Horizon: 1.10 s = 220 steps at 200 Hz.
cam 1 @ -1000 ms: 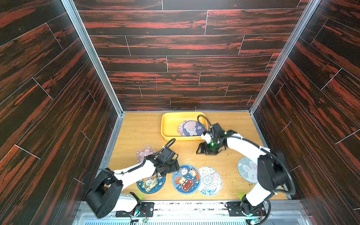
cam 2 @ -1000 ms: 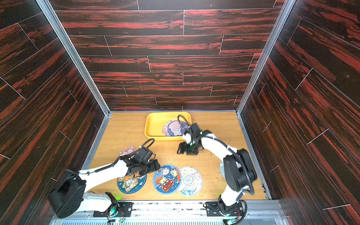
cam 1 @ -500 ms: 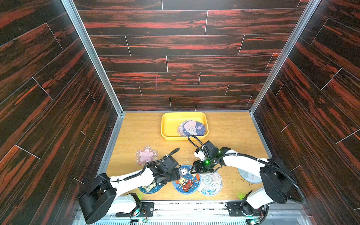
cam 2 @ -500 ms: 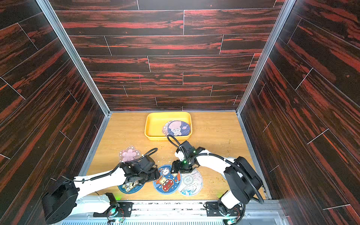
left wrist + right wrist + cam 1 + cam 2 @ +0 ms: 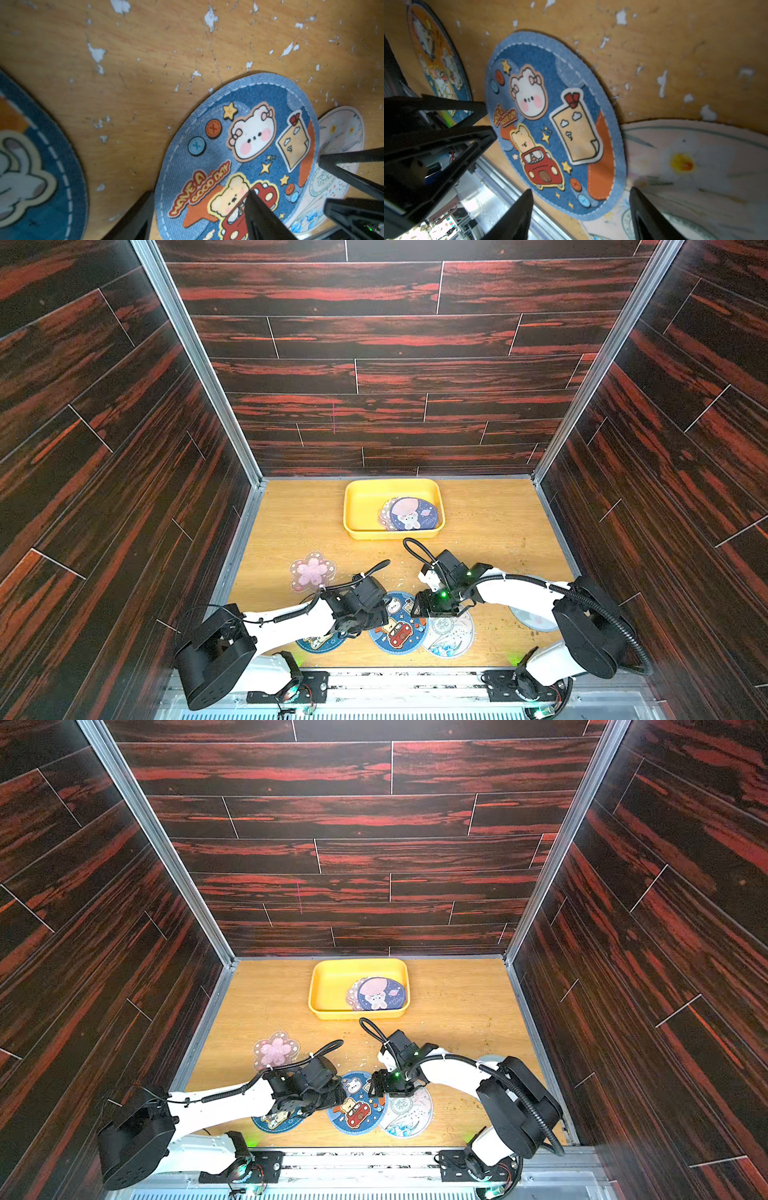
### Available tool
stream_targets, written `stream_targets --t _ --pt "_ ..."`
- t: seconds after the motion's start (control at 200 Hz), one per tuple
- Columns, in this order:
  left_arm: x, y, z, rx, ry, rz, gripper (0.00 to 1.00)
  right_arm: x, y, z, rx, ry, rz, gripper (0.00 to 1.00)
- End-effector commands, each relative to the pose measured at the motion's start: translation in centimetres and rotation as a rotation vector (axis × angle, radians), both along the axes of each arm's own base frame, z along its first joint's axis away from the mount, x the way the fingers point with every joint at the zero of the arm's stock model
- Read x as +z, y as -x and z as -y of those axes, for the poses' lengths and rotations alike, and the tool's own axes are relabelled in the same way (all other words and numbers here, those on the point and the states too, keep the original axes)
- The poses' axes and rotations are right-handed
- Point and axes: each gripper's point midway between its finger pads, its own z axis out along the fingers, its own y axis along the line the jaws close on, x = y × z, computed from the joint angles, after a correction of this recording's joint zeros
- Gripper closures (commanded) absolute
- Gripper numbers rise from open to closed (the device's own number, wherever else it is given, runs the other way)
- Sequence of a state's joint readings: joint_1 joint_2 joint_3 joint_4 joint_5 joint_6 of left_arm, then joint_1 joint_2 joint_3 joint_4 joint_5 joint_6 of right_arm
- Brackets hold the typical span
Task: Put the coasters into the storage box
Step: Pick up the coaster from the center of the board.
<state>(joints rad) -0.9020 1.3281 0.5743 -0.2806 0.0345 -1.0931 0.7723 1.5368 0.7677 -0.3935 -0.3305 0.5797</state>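
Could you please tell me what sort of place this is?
Probably an enclosed robot test cell: dark wood-look wall panels and metal posts box in a wooden tabletop, with a left arm and right arm mounted at its front edge.

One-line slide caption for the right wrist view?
Open right fingers frame the rim of the blue coaster where it overlaps the floral coaster.

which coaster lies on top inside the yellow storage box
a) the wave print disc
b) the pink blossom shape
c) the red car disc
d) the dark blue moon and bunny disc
d, the moon and bunny disc sits uppermost in the storage box, overlapping a pinkish coaster beneath it, while the car disc lies outside the box
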Motion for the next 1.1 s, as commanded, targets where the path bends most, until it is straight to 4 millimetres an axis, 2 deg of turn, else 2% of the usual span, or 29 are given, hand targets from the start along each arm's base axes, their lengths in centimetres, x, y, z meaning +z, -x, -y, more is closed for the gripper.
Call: stream_targets --t 0.0,0.235,0.366,0.476,0.596,0.706,0.792,0.892,1.097 --pt "-1.6 1.2 -1.2 0.006 -0.048 -0.049 0.29 -0.4 0.5 0.0 -0.001 0.015 0.003 0.26" --pt "-1.6 1.3 -1.2 0.004 -0.044 -0.050 0.29 -1.3 1.1 -1.1 0.026 0.021 -0.014 0.28" --pt "-1.7 1.3 -1.2 0.004 -0.045 -0.050 0.29 -1.2 1.0 -1.2 0.025 0.020 -0.013 0.35" --pt "-1.6 1.3 -1.2 0.004 -0.044 -0.050 0.29 -0.8 0.8 -1.3 0.019 0.014 -0.002 0.50" --pt "-1.5 1.3 -1.2 0.003 -0.045 -0.050 0.29 -0.1 0.6 -1.6 0.016 -0.002 0.010 0.77" --pt "-1.3 1.1 -1.0 0.004 -0.040 -0.043 0.29 0.9 0.5 -1.9 0.017 -0.022 0.019 0.92" --pt "-1.0 0.9 -1.0 0.011 -0.036 -0.034 0.29 1.8 0.3 -2.0 0.017 -0.034 0.030 1.00" --pt "-0.4 0.4 -1.1 0.040 -0.033 -0.012 0.29 3.2 0.0 -1.8 0.008 -0.042 0.052 1.00" --pt "1.6 -1.0 -1.1 0.094 0.000 0.049 0.24 7.9 -1.2 -1.8 0.016 -0.095 0.113 1.00"
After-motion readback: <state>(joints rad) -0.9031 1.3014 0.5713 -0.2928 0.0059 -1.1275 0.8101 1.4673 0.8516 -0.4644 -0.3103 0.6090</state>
